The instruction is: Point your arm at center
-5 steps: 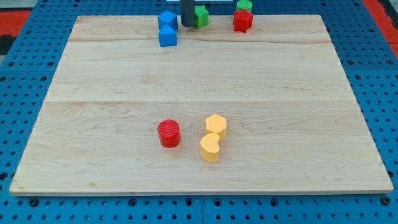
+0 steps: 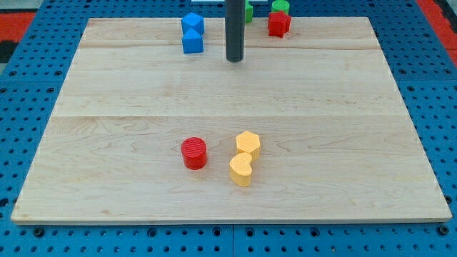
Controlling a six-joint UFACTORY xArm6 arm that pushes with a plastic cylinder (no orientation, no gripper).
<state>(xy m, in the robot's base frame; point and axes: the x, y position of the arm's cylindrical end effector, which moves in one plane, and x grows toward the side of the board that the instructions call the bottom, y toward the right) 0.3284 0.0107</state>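
Note:
My tip is the lower end of a dark rod near the view's top, just right of two blue blocks. It touches no block. A green block peeks out behind the rod at the top edge. A red block with another green block behind it sits to the tip's upper right. Lower down, a red cylinder stands left of a yellow hexagonal block and a yellow heart-shaped block.
The wooden board lies on a blue perforated base. The board's edges run close to the blocks at the view's top.
My tip has moved down the view and slightly right, away from the top edge and the green block toward the board's middle. The green block near the rod has moved right and slightly toward the top edge; the other blocks have not moved.

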